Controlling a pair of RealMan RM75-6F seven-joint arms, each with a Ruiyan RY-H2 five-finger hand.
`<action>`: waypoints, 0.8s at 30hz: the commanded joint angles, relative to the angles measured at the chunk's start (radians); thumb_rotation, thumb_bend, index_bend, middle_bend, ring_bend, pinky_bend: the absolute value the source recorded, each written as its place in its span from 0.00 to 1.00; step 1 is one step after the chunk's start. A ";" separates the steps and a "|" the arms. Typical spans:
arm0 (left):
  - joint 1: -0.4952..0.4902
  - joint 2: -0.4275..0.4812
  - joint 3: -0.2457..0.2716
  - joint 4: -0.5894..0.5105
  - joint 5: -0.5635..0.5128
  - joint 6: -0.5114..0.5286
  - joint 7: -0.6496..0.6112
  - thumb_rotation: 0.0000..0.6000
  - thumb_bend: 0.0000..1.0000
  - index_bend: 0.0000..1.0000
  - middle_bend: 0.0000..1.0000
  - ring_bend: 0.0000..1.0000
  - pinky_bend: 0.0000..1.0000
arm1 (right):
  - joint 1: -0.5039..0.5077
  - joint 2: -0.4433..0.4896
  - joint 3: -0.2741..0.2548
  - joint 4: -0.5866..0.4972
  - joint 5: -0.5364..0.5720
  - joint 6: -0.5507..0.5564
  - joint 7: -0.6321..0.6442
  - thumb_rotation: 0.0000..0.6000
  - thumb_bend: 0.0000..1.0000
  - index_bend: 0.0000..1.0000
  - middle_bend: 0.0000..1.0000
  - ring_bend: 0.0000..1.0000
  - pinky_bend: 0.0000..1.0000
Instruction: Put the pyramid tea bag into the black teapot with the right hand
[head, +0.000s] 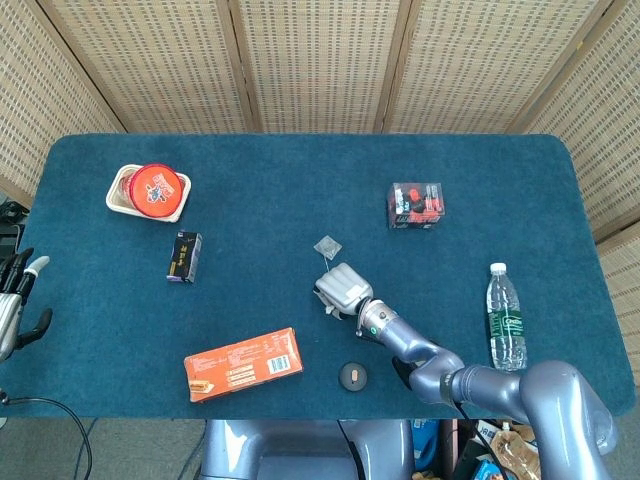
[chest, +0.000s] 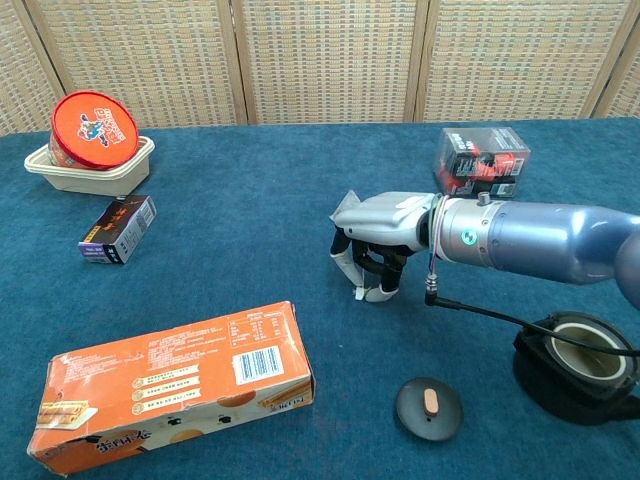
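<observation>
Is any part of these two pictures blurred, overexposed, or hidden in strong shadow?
Head view: even, soft light, sharp all over; the robot hand casts only a faint shadow. Chest view: also sharp, with a mild sheen along the grey forearm; the black teapot is cut by the right edge.
</observation>
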 joint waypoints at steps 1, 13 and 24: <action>0.000 0.000 0.001 0.001 0.000 -0.002 -0.001 1.00 0.44 0.09 0.00 0.00 0.00 | 0.000 -0.001 0.001 0.000 -0.003 0.001 0.003 1.00 0.74 0.65 0.87 0.92 1.00; -0.002 0.002 -0.001 -0.003 -0.001 -0.003 0.005 1.00 0.44 0.09 0.00 0.00 0.00 | -0.002 0.004 0.000 -0.003 -0.010 0.003 0.011 1.00 0.79 0.66 0.87 0.92 1.00; -0.002 0.005 -0.005 -0.014 -0.001 0.004 0.015 1.00 0.44 0.09 0.00 0.00 0.00 | -0.031 0.126 0.031 -0.148 -0.039 0.083 0.030 1.00 0.80 0.67 0.88 0.93 1.00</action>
